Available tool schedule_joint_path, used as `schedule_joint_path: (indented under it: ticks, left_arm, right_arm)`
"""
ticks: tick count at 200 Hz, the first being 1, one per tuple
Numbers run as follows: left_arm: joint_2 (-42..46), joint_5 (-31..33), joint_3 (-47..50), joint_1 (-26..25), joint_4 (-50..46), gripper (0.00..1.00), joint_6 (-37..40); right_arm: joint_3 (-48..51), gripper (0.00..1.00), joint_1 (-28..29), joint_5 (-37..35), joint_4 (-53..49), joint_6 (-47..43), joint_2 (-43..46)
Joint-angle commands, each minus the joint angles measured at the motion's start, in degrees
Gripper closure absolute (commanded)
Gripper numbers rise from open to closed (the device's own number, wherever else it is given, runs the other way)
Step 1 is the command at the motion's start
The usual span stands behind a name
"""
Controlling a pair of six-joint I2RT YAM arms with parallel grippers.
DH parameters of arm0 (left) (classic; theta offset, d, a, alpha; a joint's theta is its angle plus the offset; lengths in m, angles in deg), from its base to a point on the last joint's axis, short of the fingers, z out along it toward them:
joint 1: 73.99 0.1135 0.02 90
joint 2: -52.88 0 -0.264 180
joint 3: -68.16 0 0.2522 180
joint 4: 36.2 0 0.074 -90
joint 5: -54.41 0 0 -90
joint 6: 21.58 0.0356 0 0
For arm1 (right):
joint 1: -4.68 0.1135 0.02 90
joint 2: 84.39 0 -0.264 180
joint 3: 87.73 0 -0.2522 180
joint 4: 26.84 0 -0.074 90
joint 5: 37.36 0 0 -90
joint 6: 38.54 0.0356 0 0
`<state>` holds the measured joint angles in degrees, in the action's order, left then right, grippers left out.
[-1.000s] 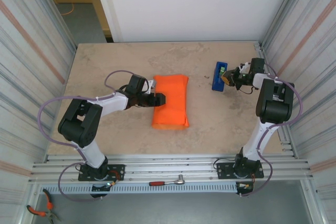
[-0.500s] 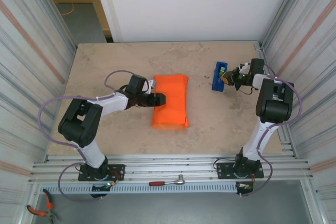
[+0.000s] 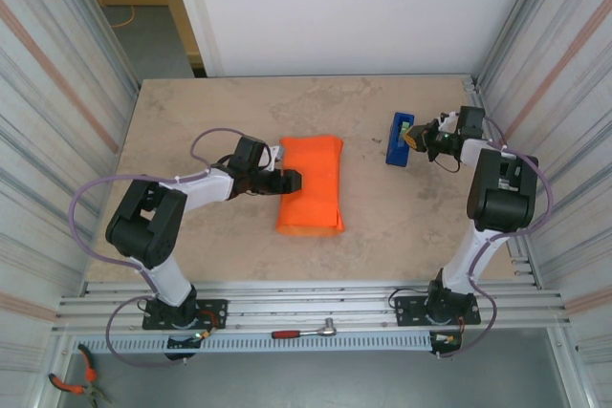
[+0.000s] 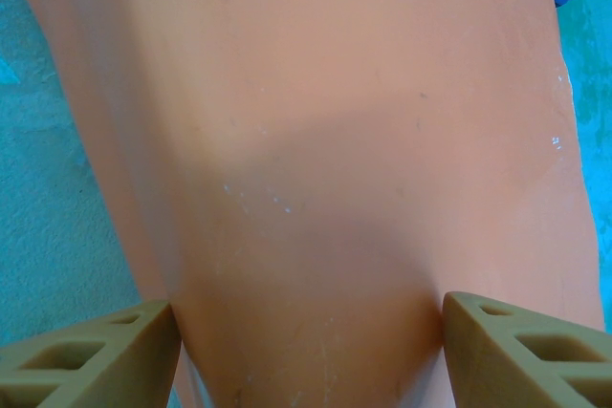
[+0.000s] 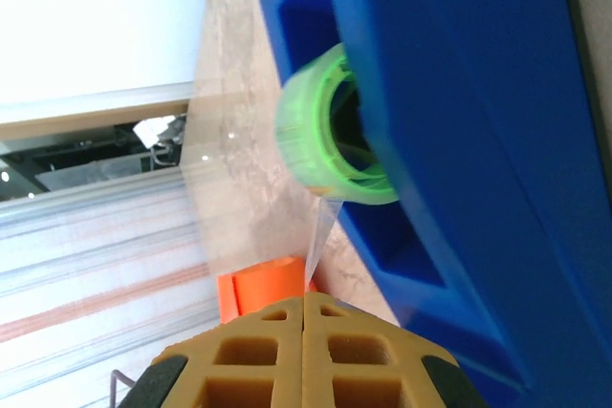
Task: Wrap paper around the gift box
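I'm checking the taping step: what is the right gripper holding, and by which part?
The right gripper is shut on the free end of the clear tape strip running from the green roll in the blue plastic dispenser.

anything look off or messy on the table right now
Nothing spilled or broken. The paper lies mid-table as a loose, puffy folded bundle, with the open left fingers at its left edge. A clear tape strip runs from the green roll to the shut right fingers, which looks deliberate.
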<state>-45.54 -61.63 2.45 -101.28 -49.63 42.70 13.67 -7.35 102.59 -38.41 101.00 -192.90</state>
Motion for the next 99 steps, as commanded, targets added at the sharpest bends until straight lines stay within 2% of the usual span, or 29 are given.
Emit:
schedule_joint_path:
  ticks: [1, 99]
  left_arm:
    - [-4.52, 5.4, 3.25, -0.88, -6.56, 0.29, 1.54]
    - [-4.14, 5.56, 3.67, -0.86, -6.58, 0.3, 1.49]
  right_arm:
    - [1.41, 1.0, 0.43, 2.83, 1.12, 1.78, 3.79]
    - [7.78, 1.0, 0.58, 2.21, 2.68, 2.32, 8.0]
